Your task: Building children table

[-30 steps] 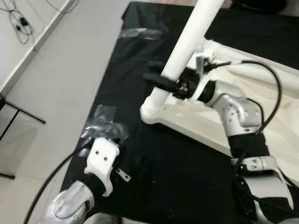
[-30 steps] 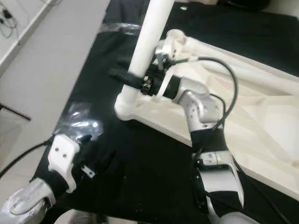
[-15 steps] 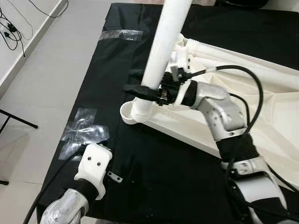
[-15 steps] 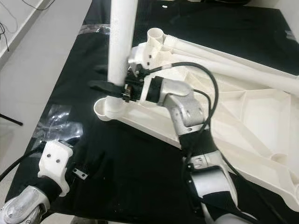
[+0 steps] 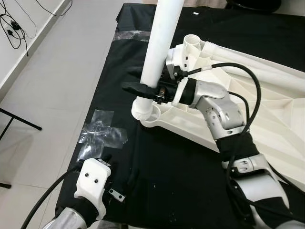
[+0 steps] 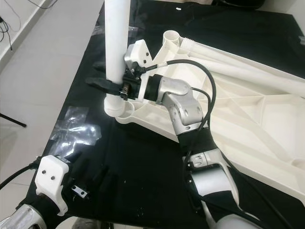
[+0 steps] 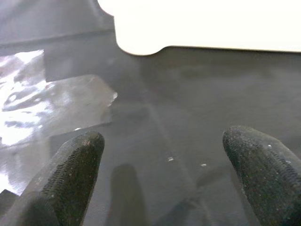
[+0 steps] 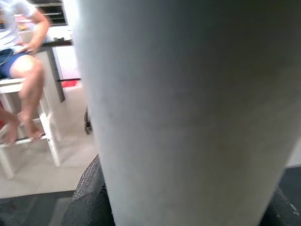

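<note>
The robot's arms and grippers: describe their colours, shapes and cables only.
Both arms are silver metal segments with black joint bands. The left gripper has long black textured fingers behind a white wrist housing with two holes. The right gripper is black, with a white camera block. Black cables loop from each wrist.

- Table leg (image 5: 159,43): smooth, matt white plastic.
- Floor sheet (image 5: 157,167): matt black.
- Tape patch (image 5: 102,134): clear, glossy, crinkled film.
- Left gripper's fingertips (image 7: 75,165): rough black rubber.

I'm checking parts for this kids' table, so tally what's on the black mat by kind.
Upside-down white tabletop: 1
White table legs: 2, one upright in the right tool, one lying
Clear tape patches: 2
Total: 5
</note>
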### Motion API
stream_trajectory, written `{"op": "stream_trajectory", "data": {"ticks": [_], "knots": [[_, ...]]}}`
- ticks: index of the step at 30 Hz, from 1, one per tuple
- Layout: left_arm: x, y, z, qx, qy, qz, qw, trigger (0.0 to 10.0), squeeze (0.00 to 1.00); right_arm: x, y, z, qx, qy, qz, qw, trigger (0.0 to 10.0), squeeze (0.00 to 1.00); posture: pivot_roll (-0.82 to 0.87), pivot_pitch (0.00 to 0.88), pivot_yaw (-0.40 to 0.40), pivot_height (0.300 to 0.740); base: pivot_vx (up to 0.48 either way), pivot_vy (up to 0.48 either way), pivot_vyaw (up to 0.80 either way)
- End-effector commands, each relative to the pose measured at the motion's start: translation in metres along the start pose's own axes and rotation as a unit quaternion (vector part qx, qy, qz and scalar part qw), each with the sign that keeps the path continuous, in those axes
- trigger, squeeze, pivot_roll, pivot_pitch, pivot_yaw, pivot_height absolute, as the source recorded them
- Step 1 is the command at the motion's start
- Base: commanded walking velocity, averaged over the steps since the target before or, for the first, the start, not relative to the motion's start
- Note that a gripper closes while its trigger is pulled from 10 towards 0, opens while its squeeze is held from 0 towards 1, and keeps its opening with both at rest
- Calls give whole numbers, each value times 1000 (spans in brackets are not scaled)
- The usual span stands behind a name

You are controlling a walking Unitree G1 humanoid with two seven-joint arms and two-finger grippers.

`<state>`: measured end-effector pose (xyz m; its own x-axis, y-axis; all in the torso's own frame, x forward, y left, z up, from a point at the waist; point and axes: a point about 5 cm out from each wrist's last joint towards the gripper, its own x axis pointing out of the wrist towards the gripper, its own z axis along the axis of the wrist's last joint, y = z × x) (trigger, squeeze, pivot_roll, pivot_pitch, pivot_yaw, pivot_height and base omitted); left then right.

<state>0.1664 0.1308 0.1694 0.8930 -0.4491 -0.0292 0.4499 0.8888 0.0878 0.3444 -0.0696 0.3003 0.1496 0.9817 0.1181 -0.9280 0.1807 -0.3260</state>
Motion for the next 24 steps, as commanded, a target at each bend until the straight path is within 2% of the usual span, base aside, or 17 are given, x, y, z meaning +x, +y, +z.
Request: {"op": "stream_trajectory", "data": {"ticks": [1, 5, 7, 12, 14, 18, 22, 23, 24], "knots": [[-1, -4, -2, -1, 2, -14, 1000, 10000, 0, 3, 2, 1, -12, 6, 31, 999, 10000, 0, 72, 317, -88, 740, 0, 0, 0], [1, -6, 0, -11, -10, -39, 999, 10000, 0, 0, -3, -1, -13, 29, 53, 998, 10000, 0, 75, 333, -90, 740, 0, 0, 0], [-4, -7, 3, -29, -19, -55, 998, 10000, 0, 2, -10, 0, -14, 42, 62, 997, 10000, 0, 74, 355, -91, 740, 0, 0, 0], [-8, -10, 5, -38, -23, -62, 997, 10000, 0, 5, -13, 2, -12, 45, 69, 997, 10000, 0, 74, 364, -96, 740, 0, 0, 0], [-12, -18, 9, -45, -29, -70, 996, 10000, 0, 8, -15, 7, 8, 19, 88, 996, 10000, 0, 73, 386, -108, 740, 0, 0, 0], [-15, -21, 10, -48, -31, -72, 996, 10000, 0, 7, -16, 10, 19, 1, 104, 994, 10000, 0, 78, 394, -111, 740, 0, 0, 0], [-18, -23, 12, -50, -33, -74, 995, 10000, 0, 4, -14, 14, 30, -15, 151, 988, 10000, 0, 84, 409, -112, 740, 0, 0, 0], [-21, -24, 13, -52, -33, -77, 995, 10000, 0, 1, -13, 17, 30, -18, 180, 983, 10000, 0, 90, 416, -112, 740, 0, 0, 0], [-21, -24, 13, -52, -33, -77, 995, 10000, 0, 1, -13, 17, 30, -18, 180, 983, 10000, 0, 90, 416, -112, 740, 0, 0, 0]]}}
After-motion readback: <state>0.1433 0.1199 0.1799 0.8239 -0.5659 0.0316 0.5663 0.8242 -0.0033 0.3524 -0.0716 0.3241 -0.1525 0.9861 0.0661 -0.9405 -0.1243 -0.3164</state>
